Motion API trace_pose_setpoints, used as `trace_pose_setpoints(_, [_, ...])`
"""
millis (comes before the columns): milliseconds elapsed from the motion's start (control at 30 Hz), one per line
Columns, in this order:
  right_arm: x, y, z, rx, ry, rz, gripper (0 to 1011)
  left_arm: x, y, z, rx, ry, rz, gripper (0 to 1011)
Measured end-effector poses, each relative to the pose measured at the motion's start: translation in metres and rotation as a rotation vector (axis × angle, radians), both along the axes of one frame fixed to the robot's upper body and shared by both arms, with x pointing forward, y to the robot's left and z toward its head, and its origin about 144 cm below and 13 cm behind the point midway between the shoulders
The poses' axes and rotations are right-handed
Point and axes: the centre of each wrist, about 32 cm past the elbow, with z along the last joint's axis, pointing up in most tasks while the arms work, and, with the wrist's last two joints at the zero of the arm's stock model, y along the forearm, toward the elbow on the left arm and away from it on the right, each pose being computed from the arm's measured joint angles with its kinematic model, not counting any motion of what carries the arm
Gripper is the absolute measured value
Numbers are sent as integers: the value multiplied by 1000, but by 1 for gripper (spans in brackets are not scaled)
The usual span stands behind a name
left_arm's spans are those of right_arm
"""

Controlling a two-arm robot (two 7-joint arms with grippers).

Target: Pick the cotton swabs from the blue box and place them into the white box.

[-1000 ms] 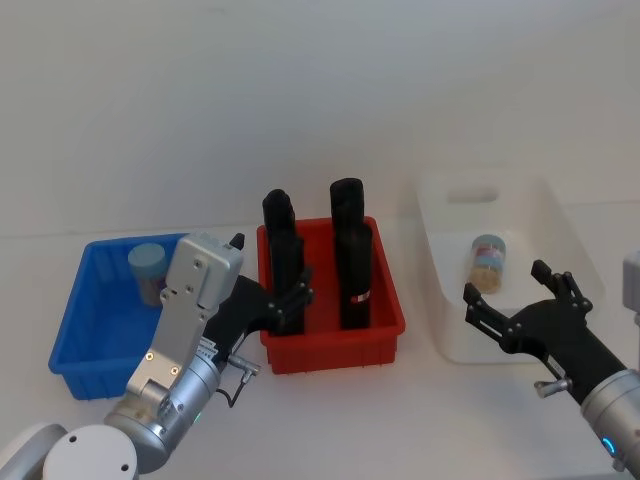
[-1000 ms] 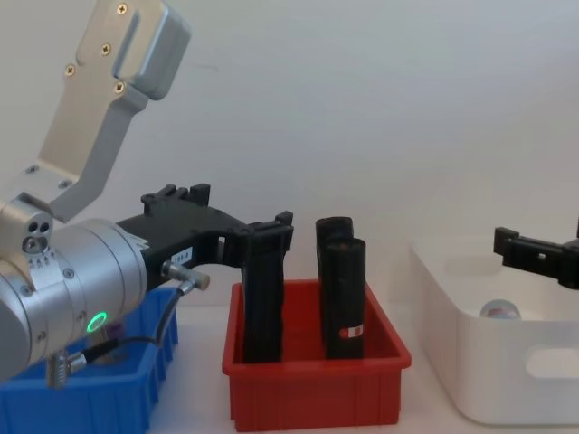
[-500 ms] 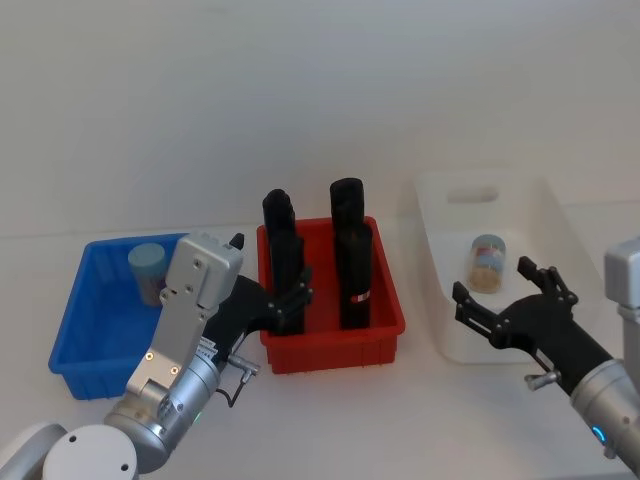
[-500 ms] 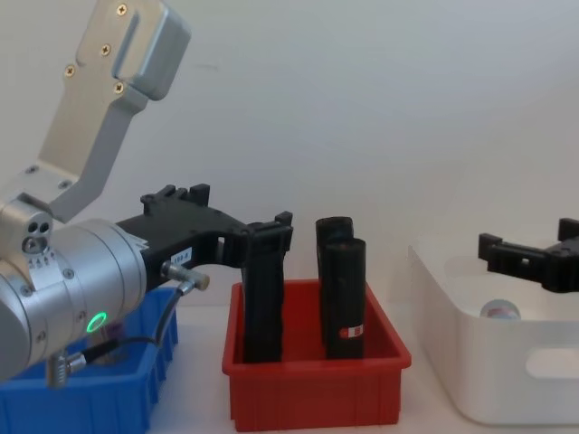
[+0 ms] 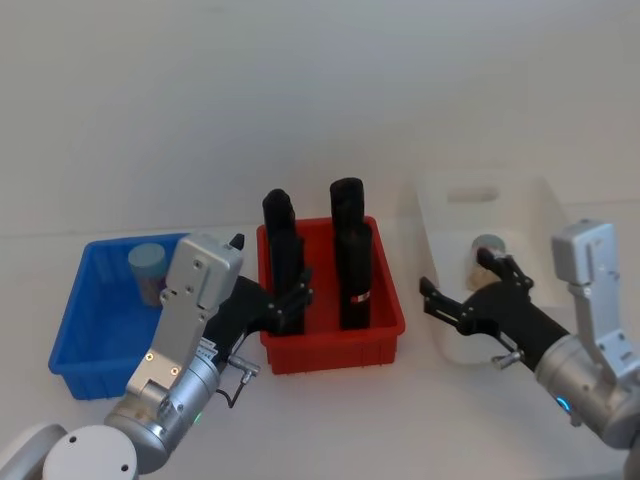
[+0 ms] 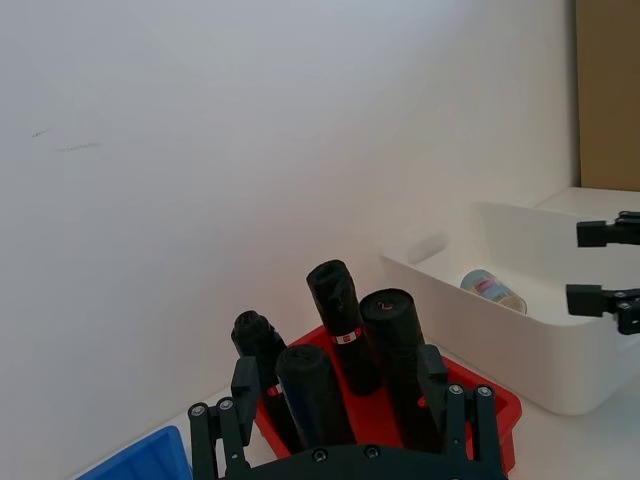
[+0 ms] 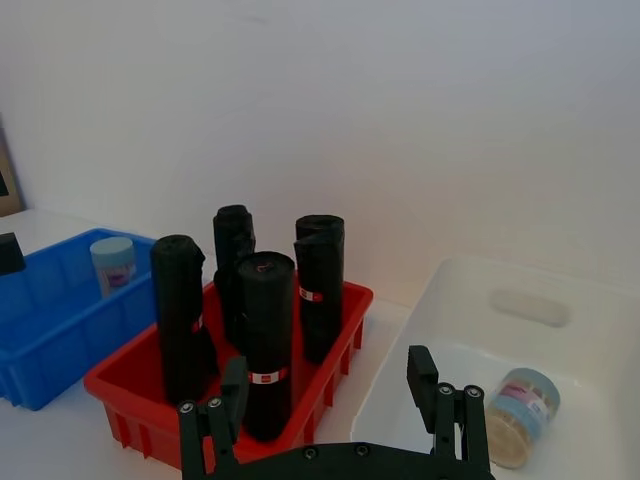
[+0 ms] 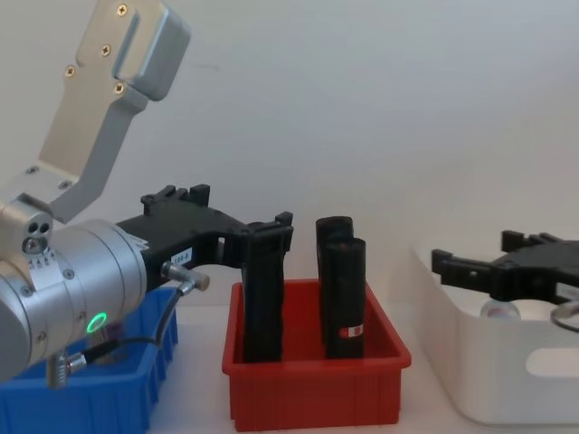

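One jar of cotton swabs [image 5: 147, 268] with a pale blue lid stands in the far corner of the blue box [image 5: 70, 330] at the left, also seen in the right wrist view [image 7: 111, 262]. A second jar [image 7: 520, 415] lies in the white box [image 5: 520, 200] at the right. My right gripper [image 5: 456, 272] is open and empty, above the white box's near left wall, pointing toward the red bin. My left gripper [image 8: 226, 212] hangs open and empty, between the blue box and the red bin's front left.
A red bin [image 5: 330, 345] with several tall black rolls [image 5: 349, 250] standing upright sits between the two boxes. A plain wall lies behind. Bare white table runs in front of the bins.
My right gripper has moved left, from the white box's front right to its near left wall, and now partly covers the jar there. The left arm has stayed put.
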Motion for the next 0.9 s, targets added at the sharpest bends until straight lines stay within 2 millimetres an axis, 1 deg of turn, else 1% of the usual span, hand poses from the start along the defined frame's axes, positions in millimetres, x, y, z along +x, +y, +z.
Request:
trace_pose_setpoints(100, [16, 3, -3, -8, 2, 33, 1002, 0, 0, 0, 0, 0, 0, 1004])
trace_pose_setpoints(300, [38, 8, -8, -16, 5, 76, 1002, 0, 0, 0, 0, 0, 0, 1004])
trace_pose_setpoints(333, [45, 9, -9, -18, 8, 87, 1002, 0, 0, 0, 0, 0, 0, 1004])
trace_pose_setpoints(433, [58, 12, -11, -22, 10, 111, 1002, 0, 0, 0, 0, 0, 0, 1004])
trace_pose_setpoints(467, [58, 12, -11, -22, 10, 111, 1002, 0, 0, 0, 0, 0, 0, 1004])
trace_pose_setpoints(567, [74, 17, -14, -27, 12, 138, 1002, 0, 0, 0, 0, 0, 0, 1004])
trace_pose_setpoints(900, [108, 28, -20, -38, 26, 208, 1002, 0, 0, 0, 0, 0, 0, 1004])
